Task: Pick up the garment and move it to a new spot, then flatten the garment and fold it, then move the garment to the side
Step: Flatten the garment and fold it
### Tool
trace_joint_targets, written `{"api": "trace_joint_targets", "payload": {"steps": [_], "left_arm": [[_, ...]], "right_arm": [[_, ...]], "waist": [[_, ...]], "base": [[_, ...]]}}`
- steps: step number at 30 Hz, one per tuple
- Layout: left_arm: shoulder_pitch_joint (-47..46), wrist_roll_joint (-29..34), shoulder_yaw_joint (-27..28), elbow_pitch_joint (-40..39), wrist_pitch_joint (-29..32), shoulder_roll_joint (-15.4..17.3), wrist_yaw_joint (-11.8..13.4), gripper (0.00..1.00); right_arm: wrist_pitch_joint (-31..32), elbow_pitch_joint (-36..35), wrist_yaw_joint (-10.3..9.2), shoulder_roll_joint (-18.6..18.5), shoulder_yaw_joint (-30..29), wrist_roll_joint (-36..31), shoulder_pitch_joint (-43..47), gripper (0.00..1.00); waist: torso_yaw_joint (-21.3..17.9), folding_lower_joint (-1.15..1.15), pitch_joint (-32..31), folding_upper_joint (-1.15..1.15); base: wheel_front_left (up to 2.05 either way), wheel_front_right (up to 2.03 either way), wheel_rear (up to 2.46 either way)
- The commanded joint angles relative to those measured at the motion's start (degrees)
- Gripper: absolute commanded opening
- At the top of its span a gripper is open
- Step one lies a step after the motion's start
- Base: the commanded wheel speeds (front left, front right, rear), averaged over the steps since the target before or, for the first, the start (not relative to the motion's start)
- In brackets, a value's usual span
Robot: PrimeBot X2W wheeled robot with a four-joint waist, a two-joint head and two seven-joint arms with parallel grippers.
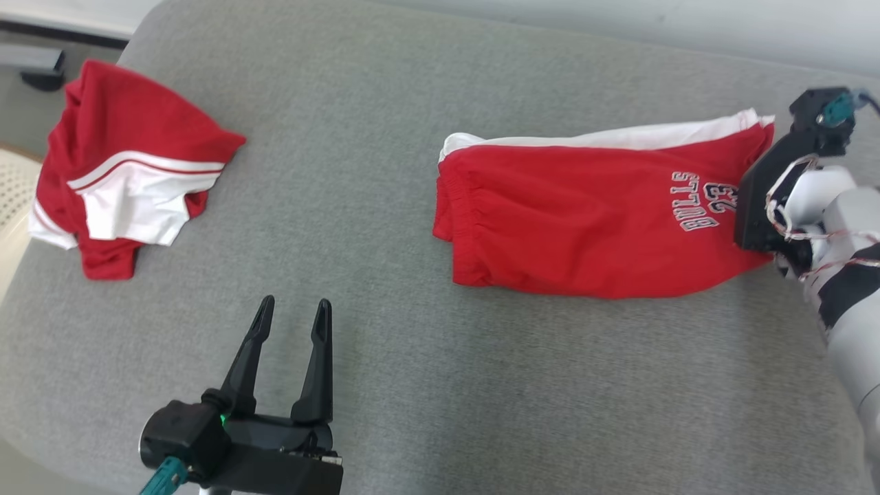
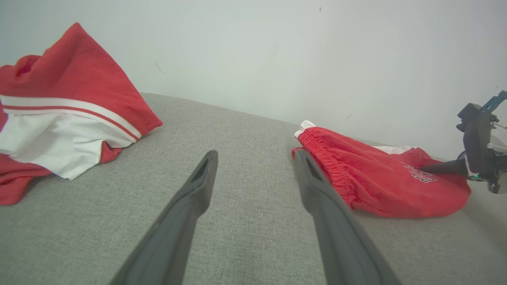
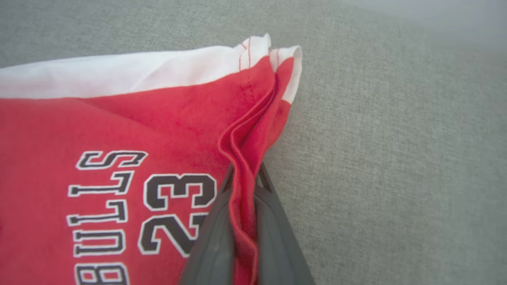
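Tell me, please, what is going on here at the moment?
The robot's right tool is shut on the hem edge of the folded red Bulls shorts, which lie on the grey cushion. Its left tool is open over bare cushion, holding nothing. A second red-and-white garment lies crumpled at the far left.

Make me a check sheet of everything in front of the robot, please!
Surface: grey woven fabric pad, bare between the clothes.
Job's things: red fabric shorts with white trim and a "BULLS 23" print, lying folded, right of centre.
Clutter: crumpled red and white garment at the far left, apart from the shorts.
Grippers: left gripper open over bare fabric, holding nothing; right gripper shut on the shorts' layered edge beside the print.
Cables: thin twisted wires along the right wrist.
Surroundings: pale wall behind the pad; white perforated object at the left edge.
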Motion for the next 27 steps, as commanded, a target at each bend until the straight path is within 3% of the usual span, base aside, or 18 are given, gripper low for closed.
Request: {"api": "trace_joint_targets", "payload": {"steps": [1, 8, 19, 27], "left_arm": [[1.31, 0.33, 0.15, 0.23, -0.19, 0.1, -0.03, 1.0], [2.28, -0.02, 0.4, 0.78, -0.19, 0.78, -0.04, 1.0], [3.28, -0.3, 0.28, 1.23, -0.19, 1.08, -0.05, 1.0], [3.66, -0.19, -0.3, 1.74, -0.19, 1.0, -0.05, 1.0]], "right_arm": [[-0.31, 0.28, -0.14, 0.1, -0.29, -0.54, 1.45, 0.0], [-2.95, 0.56, -0.14, 0.83, -2.8, -2.57, 4.16, 0.0], [-4.07, 0.74, -0.13, 2.04, -6.41, -5.5, 5.13, 0.0], [-2.37, 0.86, -0.13, -0.75, -8.55, -10.38, 4.21, 0.0]], "waist": [[-1.74, 0.0, -1.68, 0.0], [-4.03, 0.0, -4.12, 0.0], [-4.15, 0.0, -6.52, 0.0], [-2.5, 0.0, -8.49, 0.0]], "base": [[0.0, 0.0, 0.0], [0.0, 0.0, 0.0], [0.0, 0.0, 0.0], [0.0, 0.0, 0.0]]}}
